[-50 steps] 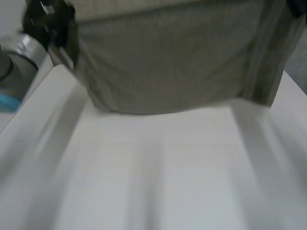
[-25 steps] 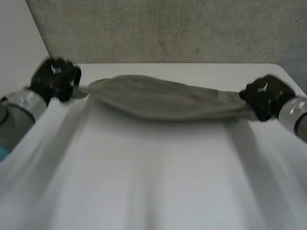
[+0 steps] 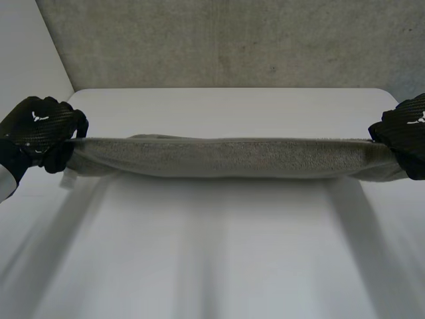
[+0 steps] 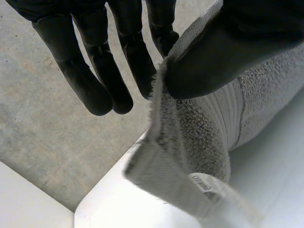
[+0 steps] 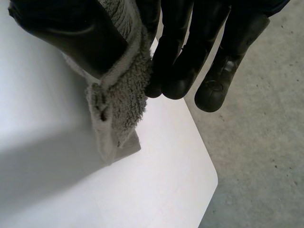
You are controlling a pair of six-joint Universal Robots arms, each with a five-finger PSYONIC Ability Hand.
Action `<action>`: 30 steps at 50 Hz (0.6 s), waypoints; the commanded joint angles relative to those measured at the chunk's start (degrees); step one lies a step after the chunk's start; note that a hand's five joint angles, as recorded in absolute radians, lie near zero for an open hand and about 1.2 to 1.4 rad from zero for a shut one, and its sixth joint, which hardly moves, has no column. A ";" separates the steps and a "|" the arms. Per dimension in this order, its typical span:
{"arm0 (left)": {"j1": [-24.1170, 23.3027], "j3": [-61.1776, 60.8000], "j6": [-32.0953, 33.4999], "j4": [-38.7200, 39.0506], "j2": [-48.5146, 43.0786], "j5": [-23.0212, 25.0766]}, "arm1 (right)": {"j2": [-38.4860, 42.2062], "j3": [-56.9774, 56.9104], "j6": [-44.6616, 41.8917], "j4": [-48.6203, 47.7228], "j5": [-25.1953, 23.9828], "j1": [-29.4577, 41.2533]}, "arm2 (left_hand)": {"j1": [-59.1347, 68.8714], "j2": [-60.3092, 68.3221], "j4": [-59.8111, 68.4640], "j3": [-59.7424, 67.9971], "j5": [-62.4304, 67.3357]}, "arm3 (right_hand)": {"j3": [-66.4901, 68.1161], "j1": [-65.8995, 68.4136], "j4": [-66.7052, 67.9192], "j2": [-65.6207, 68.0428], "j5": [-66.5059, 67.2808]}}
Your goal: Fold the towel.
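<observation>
Towel (image 3: pixel 226 156) is what I see strung out as a long, bunched band between the two hands, running side to side over the far half of the white tabletop (image 3: pixel 219 252). My left robot hand (image 3: pixel 36 133) grips one end and my right robot hand (image 3: pixel 406 133) the other, each near its own side edge of the tabletop. In the left wrist view the thumb (image 4: pixel 223 47) clamps the hemmed edge against one finger, while the other fingers (image 4: pixel 83 80) hang straight and bare beside the cloth. A corner droops below that grip. In the right wrist view the thumb pins the cloth to the nearest fingers, and a short tail dangles over the tabletop's rounded corner. Whether the band's sagging middle touches the surface, I cannot tell. A grey concrete wall (image 3: pixel 232 40) lies beyond the far edge.
</observation>
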 commanded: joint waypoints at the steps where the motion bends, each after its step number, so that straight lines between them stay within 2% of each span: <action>1: -0.88 -1.13 -0.65 0.30 -4.15 -0.10 | 3.46 -1.93 -1.99 0.93 -1.89 -0.50 | -5.06 -7.20 -7.62 -8.98 -17.82 | 2.92 3.22 2.80 3.10 1.17; 5: -4.30 1.06 -0.13 0.91 -11.36 -0.36 | 8.13 -3.69 -1.99 1.02 -1.10 -0.41 | -5.06 -7.20 -7.62 -8.98 -17.82 | 2.92 3.22 2.80 3.10 1.17; 8: -5.45 2.65 0.40 1.36 -13.93 -0.45 | 12.09 -5.80 -1.90 1.02 -0.83 0.11 | -5.06 -7.20 -7.62 -8.98 -17.82 | 2.92 3.22 2.80 3.10 1.17; 10: -7.11 5.97 1.54 1.80 -19.44 -0.89 | 16.99 -8.08 -1.90 1.02 -0.57 0.38 | -5.06 -7.20 -7.62 -8.98 -17.82 | 2.92 3.22 2.80 3.10 1.17; 14: -8.35 10.47 2.69 1.88 -24.65 -1.50 | 22.46 -10.99 -1.55 1.02 0.05 0.38 | -5.06 -7.20 -7.62 -8.98 -17.82 | 2.92 3.22 2.80 3.10 1.17; 16: -9.58 15.54 3.39 1.88 -29.55 -3.86 | 27.10 -14.40 -1.02 0.67 1.88 0.55 | -5.06 -7.20 -7.62 -8.98 -17.82 | 2.92 3.22 2.80 3.10 1.17; 20: -11.52 21.63 3.65 1.88 -34.85 -6.95 | 31.34 -17.67 -0.58 -1.36 4.27 2.22 | -5.06 -7.20 -7.62 -8.98 -17.82 | 2.92 3.22 2.80 3.10 1.17; 25: -13.71 33.82 3.74 1.88 -44.84 -11.87 | 38.27 -21.88 1.87 -11.96 9.17 5.65 | -5.06 -7.20 -7.62 -8.98 -17.82 | 2.92 3.22 2.80 3.10 1.17; 30: -14.24 40.86 3.66 2.41 -50.47 -12.75 | 41.26 -23.20 3.11 -19.44 11.38 6.62 | -5.06 -7.20 -7.62 -8.98 -17.82 | 2.92 3.22 2.80 3.10 1.17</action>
